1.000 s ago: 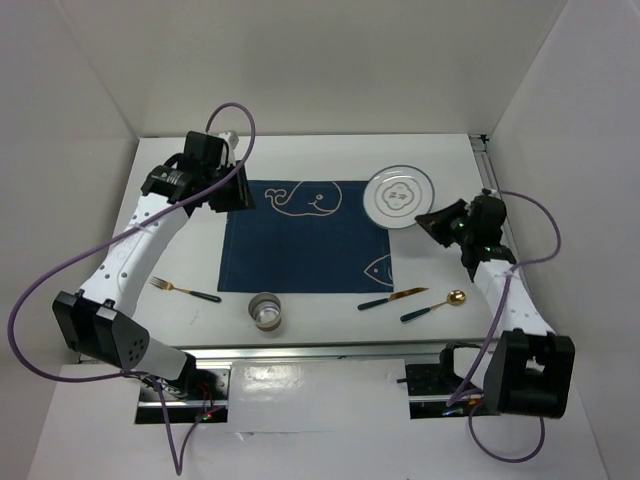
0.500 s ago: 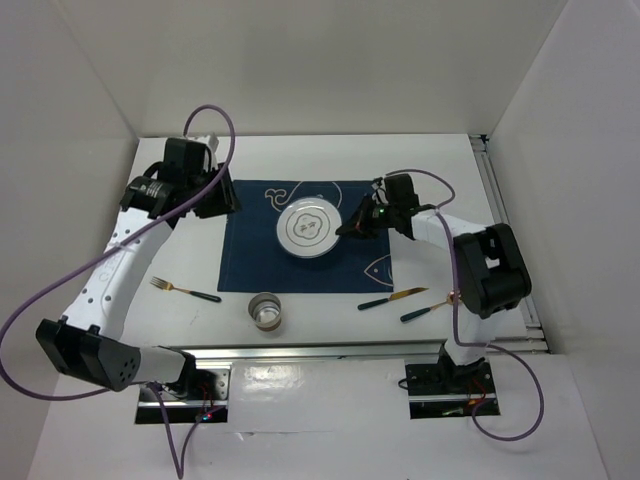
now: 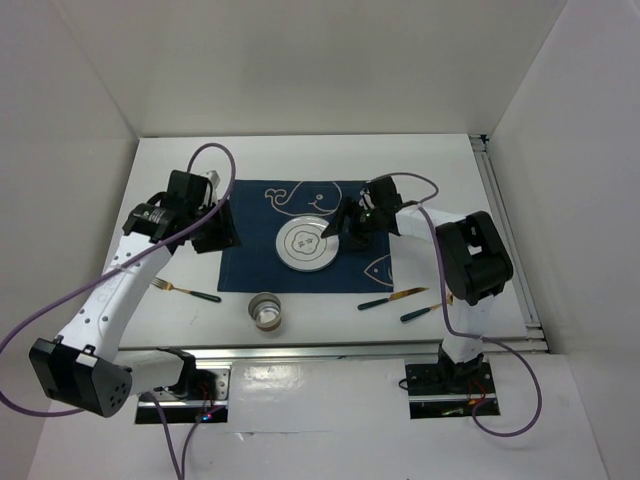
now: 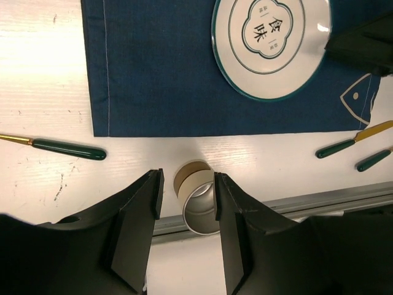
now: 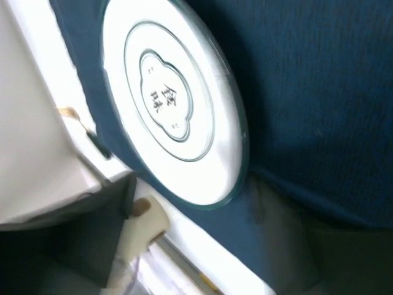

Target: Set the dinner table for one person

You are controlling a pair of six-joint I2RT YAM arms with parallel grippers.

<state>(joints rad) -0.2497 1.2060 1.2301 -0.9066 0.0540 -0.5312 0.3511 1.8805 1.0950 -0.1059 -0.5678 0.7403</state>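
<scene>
Dinner table [image 3: 430,165] flat, white; plate [image 3: 303,246] round, glossy.

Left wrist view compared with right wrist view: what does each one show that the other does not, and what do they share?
Only the left wrist view clearly shows the metal cup, the knife, the spoon handle and the open left gripper. The right wrist view alone gives a close, tilted look at the plate; its lower shapes are too blurred to name. Both show that plate lying on the navy placemat, and part of the white dinner table.
</scene>
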